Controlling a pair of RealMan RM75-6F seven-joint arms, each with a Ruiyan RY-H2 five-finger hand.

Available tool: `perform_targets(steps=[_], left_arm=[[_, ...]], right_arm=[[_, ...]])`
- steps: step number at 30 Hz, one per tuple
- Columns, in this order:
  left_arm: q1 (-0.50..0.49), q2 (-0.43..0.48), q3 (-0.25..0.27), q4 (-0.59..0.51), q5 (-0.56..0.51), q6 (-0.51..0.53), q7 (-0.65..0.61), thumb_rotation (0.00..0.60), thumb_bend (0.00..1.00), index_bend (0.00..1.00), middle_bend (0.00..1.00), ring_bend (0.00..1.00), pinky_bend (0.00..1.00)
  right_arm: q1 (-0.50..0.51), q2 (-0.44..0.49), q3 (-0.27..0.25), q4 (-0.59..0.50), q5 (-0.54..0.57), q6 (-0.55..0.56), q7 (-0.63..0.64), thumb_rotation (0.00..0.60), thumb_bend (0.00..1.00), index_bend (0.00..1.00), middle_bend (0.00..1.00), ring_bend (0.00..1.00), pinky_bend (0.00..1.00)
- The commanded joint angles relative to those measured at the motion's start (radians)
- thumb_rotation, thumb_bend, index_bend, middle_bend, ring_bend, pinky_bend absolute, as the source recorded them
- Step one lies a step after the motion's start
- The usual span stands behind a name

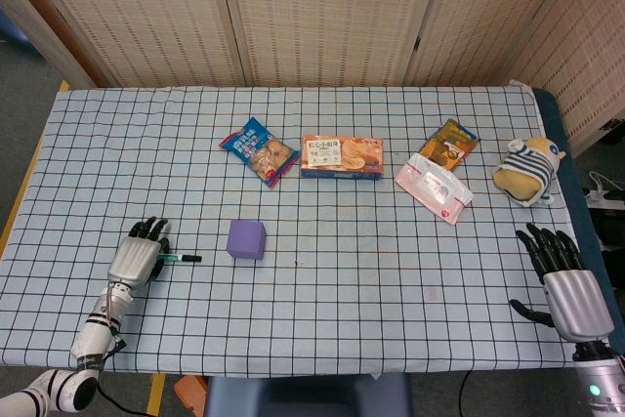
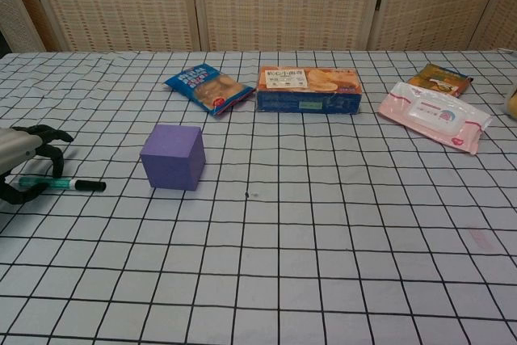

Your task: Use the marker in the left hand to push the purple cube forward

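Left hand (image 1: 136, 259) curled around the teal rear end of the marker (image 2: 63, 184), black tip pointing right toward the purple cube (image 1: 246, 239); thumb seen under the barrel in the chest view, whether actually gripping or only closing around it cannot be told. Right hand (image 1: 565, 286) held up above the near right edge, fingers spread, holding nothing.

Spread across the worktop (image 1: 117, 144), a white cloth with a black grid. Lined up along the far side: orange-and-blue biscuit box (image 1: 341, 156), pink wet-wipes pack (image 1: 434, 187) just beside it to the right, striped plush toy (image 1: 528, 170) at the far right edge, blue snack bag (image 1: 259, 150) left of the box, small orange snack packet (image 1: 454, 142) touching the wipes pack at its far end. Sitting alone left of centre, the purple cube, upright, apart from the marker tip. Lying flat on the cloth just left of the cube, the marker.
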Motion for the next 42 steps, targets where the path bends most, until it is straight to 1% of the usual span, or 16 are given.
perform_targets(steps=[1,9,12,15,18,22,25,27,30,35,42], left_arm=[[0.002,0.004,0.008,-0.011,0.003,-0.001,-0.004,0.600,0.46,0.44,0.07,0.00,0.13],[0.005,0.000,0.016,-0.010,-0.011,-0.005,0.020,0.600,0.46,0.42,0.07,0.00,0.13],[0.005,-0.009,0.012,0.001,-0.011,0.008,0.025,0.600,0.46,0.45,0.08,0.00,0.13],[0.007,-0.025,0.008,0.022,-0.004,0.034,0.027,0.600,0.46,0.52,0.15,0.05,0.16],[0.009,-0.042,0.007,0.045,0.002,0.052,0.027,0.600,0.46,0.57,0.26,0.12,0.18],[0.010,-0.054,0.008,0.066,0.006,0.060,0.023,0.600,0.46,0.61,0.34,0.17,0.19],[0.012,-0.061,0.009,0.079,0.009,0.068,0.020,0.600,0.46,0.61,0.39,0.20,0.19],[0.015,-0.064,0.010,0.084,0.014,0.077,0.015,0.600,0.46,0.61,0.44,0.24,0.19],[0.022,-0.067,0.011,0.089,0.027,0.099,-0.004,0.600,0.46,0.61,0.46,0.27,0.19],[0.035,-0.069,0.013,0.096,0.053,0.141,-0.058,0.600,0.46,0.62,0.53,0.32,0.20],[0.051,-0.067,0.013,0.105,0.079,0.186,-0.131,0.600,0.46,0.64,0.63,0.38,0.20]], right_arm=[[-0.001,0.001,0.000,0.000,0.001,0.000,0.001,0.600,0.00,0.00,0.00,0.00,0.00],[-0.003,0.008,-0.005,-0.007,-0.006,0.001,0.009,0.600,0.00,0.00,0.00,0.00,0.00],[-0.004,0.010,-0.006,-0.008,-0.010,0.003,0.011,0.600,0.00,0.00,0.00,0.00,0.00],[-0.005,0.011,-0.007,-0.009,-0.011,0.004,0.012,0.600,0.00,0.00,0.00,0.00,0.00],[-0.005,0.012,-0.008,-0.011,-0.011,0.002,0.012,0.600,0.00,0.00,0.00,0.00,0.00],[-0.004,0.014,-0.009,-0.013,-0.010,-0.001,0.014,0.600,0.00,0.00,0.00,0.00,0.00],[-0.004,0.016,-0.009,-0.013,-0.010,-0.001,0.017,0.600,0.00,0.00,0.00,0.00,0.00],[-0.004,0.016,-0.009,-0.013,-0.010,-0.003,0.017,0.600,0.00,0.00,0.00,0.00,0.00],[-0.003,0.015,-0.010,-0.013,-0.011,-0.006,0.017,0.600,0.00,0.00,0.00,0.00,0.00],[-0.002,0.015,-0.012,-0.015,-0.014,-0.007,0.013,0.600,0.00,0.00,0.00,0.00,0.00],[-0.002,0.015,-0.016,-0.018,-0.017,-0.011,0.009,0.600,0.00,0.00,0.00,0.00,0.00]])
